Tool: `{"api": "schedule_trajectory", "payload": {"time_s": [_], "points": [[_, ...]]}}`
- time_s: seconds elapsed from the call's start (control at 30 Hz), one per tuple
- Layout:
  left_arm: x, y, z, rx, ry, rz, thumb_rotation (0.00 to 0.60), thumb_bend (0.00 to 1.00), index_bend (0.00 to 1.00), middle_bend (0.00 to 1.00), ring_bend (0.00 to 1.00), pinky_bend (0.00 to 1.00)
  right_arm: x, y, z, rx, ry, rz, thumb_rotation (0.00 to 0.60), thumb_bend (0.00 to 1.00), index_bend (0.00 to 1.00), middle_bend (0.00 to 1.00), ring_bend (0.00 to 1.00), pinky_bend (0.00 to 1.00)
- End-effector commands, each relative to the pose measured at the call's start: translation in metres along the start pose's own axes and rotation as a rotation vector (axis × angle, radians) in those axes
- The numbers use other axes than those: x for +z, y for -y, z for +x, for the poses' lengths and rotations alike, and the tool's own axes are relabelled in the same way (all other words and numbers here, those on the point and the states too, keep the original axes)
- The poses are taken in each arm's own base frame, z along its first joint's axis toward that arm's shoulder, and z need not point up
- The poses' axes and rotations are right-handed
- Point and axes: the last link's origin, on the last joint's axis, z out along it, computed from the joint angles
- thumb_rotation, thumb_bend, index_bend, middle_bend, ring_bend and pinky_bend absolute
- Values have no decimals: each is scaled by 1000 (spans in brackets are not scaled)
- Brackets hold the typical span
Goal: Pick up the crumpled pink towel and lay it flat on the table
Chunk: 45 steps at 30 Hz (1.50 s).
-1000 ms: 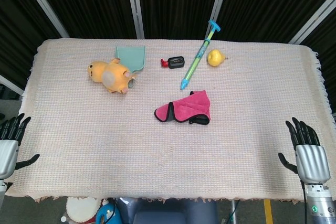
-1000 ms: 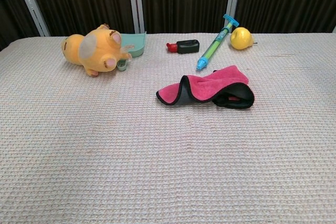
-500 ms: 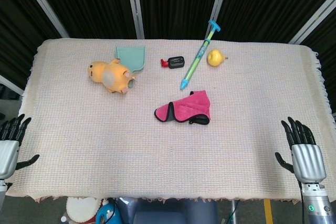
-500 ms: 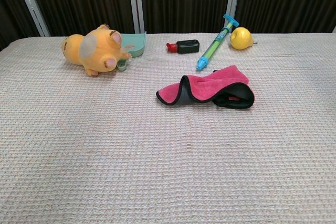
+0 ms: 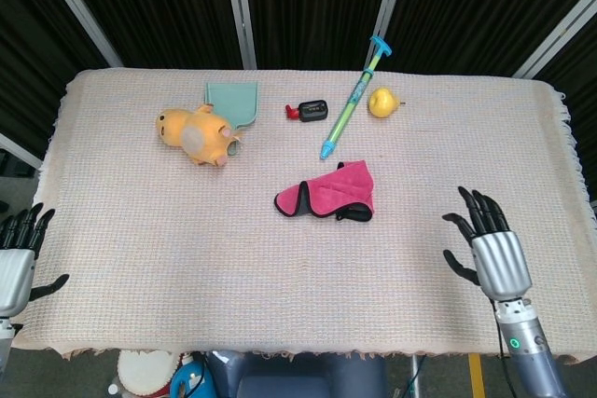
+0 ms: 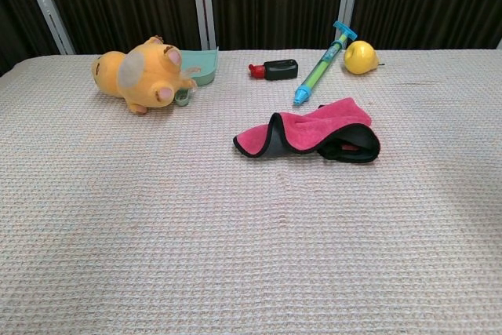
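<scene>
Two hands in play, only one shifted: right hand (image 5: 492, 253) brought inward from the table's right edge, now above the cloth near the front-right, fingers spread and empty, palm down, well apart from the pink towel (image 5: 327, 193). Left hand (image 5: 16, 258) unmoved at the front-left corner, fingers likewise loose and holding nothing. Neither hand visible from the chest camera. Towel left exactly as before: crumpled and folded over on itself near the table's middle, dark trim along its edge, one flap arched up so a hollow showed beneath in the chest view, just in front of the syringe's tip. Judged as the opening of a reach, with nothing yet grasped and the whole of the lifting and spreading left to do; right hand the nearer of the two, though some way off. Covered throughout by a pale woven waffle-textured tablecloth (image 5: 140, 258), fringed at its edges, soft enough perhaps to drag under a sliding towel. Beyond the towel, a blue-and-green toy syringe (image 5: 353, 100) lying diagonally, a yellow pear (image 5: 381, 102) beside it, a small black-and-red gadget (image 5: 309, 111) left of that, then a teal dustpan-like tray (image 5: 232, 100) and an orange plush toy (image 5: 197, 134) touching it. Backed by black curtains and slanted metal poles.
</scene>
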Motion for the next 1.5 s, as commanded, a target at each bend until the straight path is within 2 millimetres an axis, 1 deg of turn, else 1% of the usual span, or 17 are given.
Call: {"api": "schedule_trajectory", "payload": {"time_s": [0.03, 0.2, 0.27, 0.3, 0.4, 0.5, 0.7, 0.83, 0.97, 1.07, 1.2, 1.37, 1.5], "points": [[2, -3, -1, 5, -1, -7, 600, 0, 0, 0, 0, 69, 29, 37, -10, 14, 3, 88, 600, 298, 330, 75, 24, 103], [2, -5, -2, 21, -2, -13, 600, 0, 0, 0, 0, 69, 61, 78, -27, 22, 24, 155, 600, 298, 330, 78, 29, 103], [2, -4, -2, 19, -4, -8, 600, 0, 0, 0, 0, 69, 69, 90, -34, 35, 41, 166, 600, 298, 330, 79, 30, 103], [2, -3, -2, 19, -5, -5, 600, 0, 0, 0, 0, 69, 74, 99, -40, 38, 54, 179, 600, 298, 330, 79, 30, 103], [3, -2, -1, 20, -8, 1, 600, 0, 0, 0, 0, 69, 83, 115, -54, 22, 71, 198, 600, 298, 330, 79, 30, 103], [3, -1, -1, 21, -7, 7, 600, 0, 0, 0, 0, 69, 88, 129, -69, 1, 79, 181, 600, 298, 330, 80, 30, 103], [2, 1, -1, 31, -9, 14, 600, 0, 0, 0, 0, 69, 103, 157, -101, 28, 101, 133, 600, 298, 330, 80, 30, 103], [2, 2, -3, 41, -5, 16, 600, 0, 0, 0, 0, 69, 110, 166, -119, 3, 115, 123, 600, 298, 325, 80, 30, 103], [4, 3, -4, 43, -1, 24, 600, 0, 0, 0, 0, 69, 117, 172, -137, -2, 131, 102, 600, 298, 255, 80, 29, 103], [4, 2, -5, 46, 0, 23, 600, 0, 0, 0, 0, 69, 123, 174, -145, -10, 128, 93, 600, 298, 236, 80, 30, 103], [4, 1, -6, 52, 1, 21, 600, 0, 0, 0, 0, 69, 130, 176, -155, -5, 130, 76, 600, 298, 159, 80, 30, 103], [4, 0, -7, 52, 2, 23, 600, 0, 0, 0, 0, 69, 131, 176, -169, -12, 142, 61, 600, 298, 152, 80, 30, 103], [4, -1, -8, 54, 3, 22, 600, 0, 0, 0, 0, 69, 135, 173, -177, -17, 149, 41, 600, 297, 130, 80, 30, 103]]}}
